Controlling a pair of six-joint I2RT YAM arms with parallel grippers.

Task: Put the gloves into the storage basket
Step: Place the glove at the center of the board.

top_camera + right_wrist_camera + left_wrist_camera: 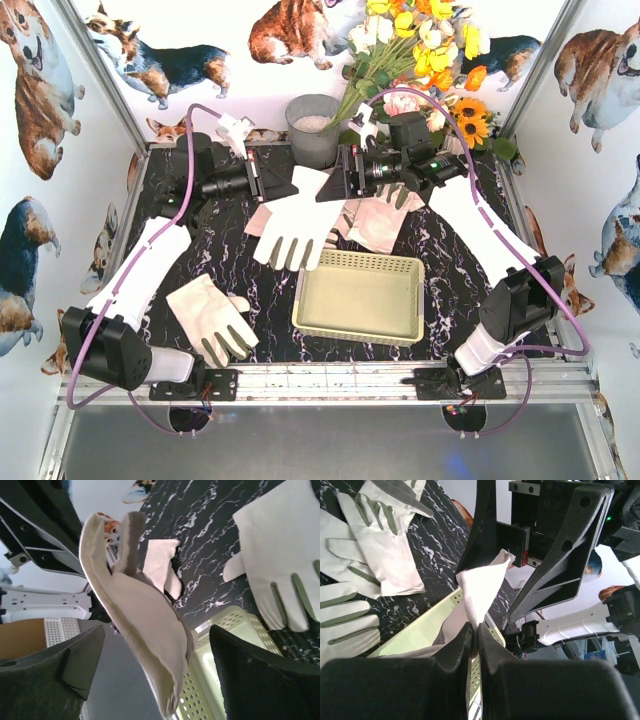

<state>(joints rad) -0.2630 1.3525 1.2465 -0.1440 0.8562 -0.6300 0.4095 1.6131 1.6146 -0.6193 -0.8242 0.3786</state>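
Gloves: at least four are showing.

- The hanging glove [298, 225] is dangling between the two grippers with its fingers pointing down.
- The left gripper [476, 629] is pinching its cuff, jaws pressed together on the fabric.
- The right gripper [157, 632] is standing wide open, one finger on either side of the same glove's drooping body, clamping nothing.
- The lone glove [212, 318] is lying flat on the tabletop [265, 290], well to the near side of the left gripper.
- The covered glove [252, 222] is peeking out beneath the left gripper, mostly hidden.
- The heap [378, 222] of overlapped gloves is lying below the right gripper; how many are in it cannot be told.

Baskets: one. The basket [360, 295], cream with lattice sides, is sitting below and nearward of both grippers, close to the hanging glove's fingertips.

Buckets: one. The grey bucket [315, 128] is standing beyond the grippers.
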